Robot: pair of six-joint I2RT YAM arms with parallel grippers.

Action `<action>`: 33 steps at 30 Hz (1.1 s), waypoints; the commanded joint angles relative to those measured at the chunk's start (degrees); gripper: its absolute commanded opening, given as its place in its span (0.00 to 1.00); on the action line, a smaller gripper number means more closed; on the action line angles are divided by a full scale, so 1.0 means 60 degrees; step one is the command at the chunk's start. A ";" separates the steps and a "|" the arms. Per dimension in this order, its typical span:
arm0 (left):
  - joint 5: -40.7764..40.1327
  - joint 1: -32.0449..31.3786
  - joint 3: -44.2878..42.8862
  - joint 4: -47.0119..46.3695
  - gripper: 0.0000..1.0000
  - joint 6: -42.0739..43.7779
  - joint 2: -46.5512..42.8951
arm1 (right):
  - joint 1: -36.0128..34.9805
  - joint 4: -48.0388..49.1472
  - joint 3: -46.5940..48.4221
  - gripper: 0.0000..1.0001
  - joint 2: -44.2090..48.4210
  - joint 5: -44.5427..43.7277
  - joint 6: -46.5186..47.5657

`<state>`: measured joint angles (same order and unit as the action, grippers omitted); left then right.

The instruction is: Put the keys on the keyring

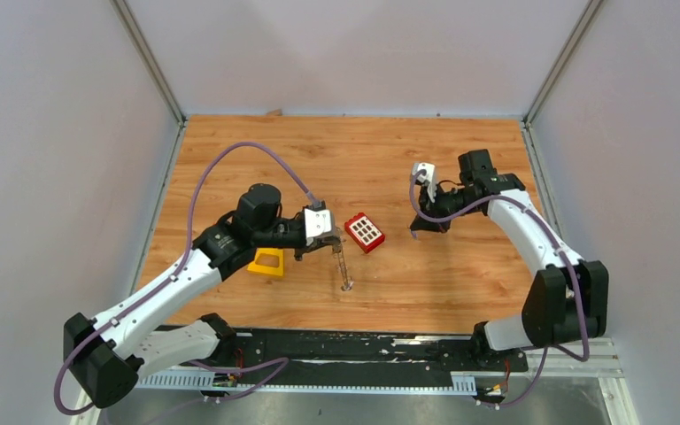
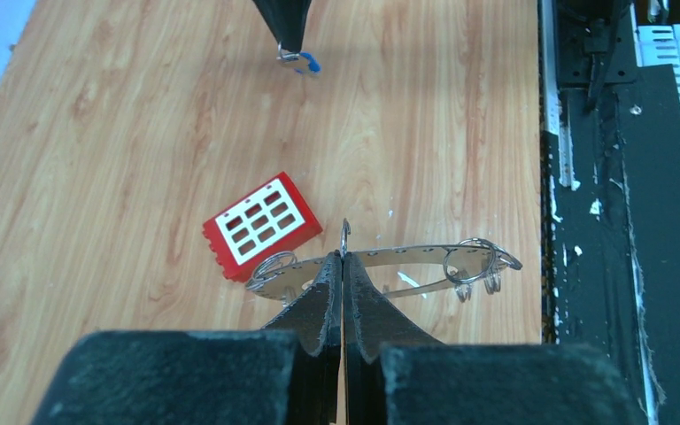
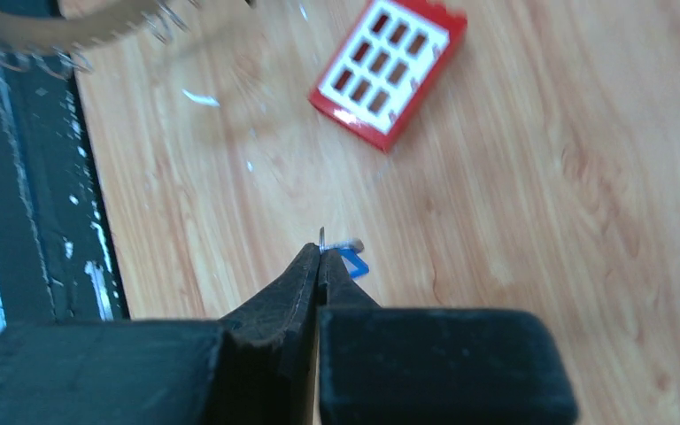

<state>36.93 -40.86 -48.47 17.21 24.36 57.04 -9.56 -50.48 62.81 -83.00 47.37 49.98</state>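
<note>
Grey metal, thin and fringed with small silvery keys: the keyring (image 2: 407, 255) is held on edge over the table (image 1: 425, 159), pinched at its rim by the clenched left gripper (image 2: 343, 267), with a hooked wire end rising just past the tips. The right gripper (image 3: 320, 258) is likewise clamped, grasping the blue key (image 3: 352, 263) by what looks like its wire loop. The blue head pokes out at 3 o'clock of the tips in the right wrist view. Seen from above, the key and right gripper sit at 2 o'clock of the keyring, well apart, and the red block (image 1: 365, 232) lies between them. The black key shows in no view. The step in hand looks to be the carry and threading. It likely goes best with the left arm holding the ring steady and the right passing over the block rather than into it. The loop should line up squarely with the ring's open end before any push, since so slight a pinch could let the key twist free.
</note>
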 commanded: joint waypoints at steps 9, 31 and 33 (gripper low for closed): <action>-0.0837 -0.0163 -0.1696 -0.0335 0.00 -0.0610 0.0495 | -0.1301 0.1896 0.1067 0.00 0.2415 0.3060 -0.2007; -0.2537 -0.0821 -0.1975 -0.0669 0.00 -0.2236 0.1045 | -0.3303 0.5035 -0.0381 0.00 0.3333 0.1615 -0.4188; -0.2487 -0.0836 -0.2042 -0.0482 0.00 -0.2310 0.1162 | -0.3376 0.5093 -0.0414 0.00 0.3331 0.1385 -0.4149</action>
<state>23.81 -45.47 -58.15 15.59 13.89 62.92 -28.71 -23.83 60.75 -63.96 59.48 25.54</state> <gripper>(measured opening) 0.007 0.010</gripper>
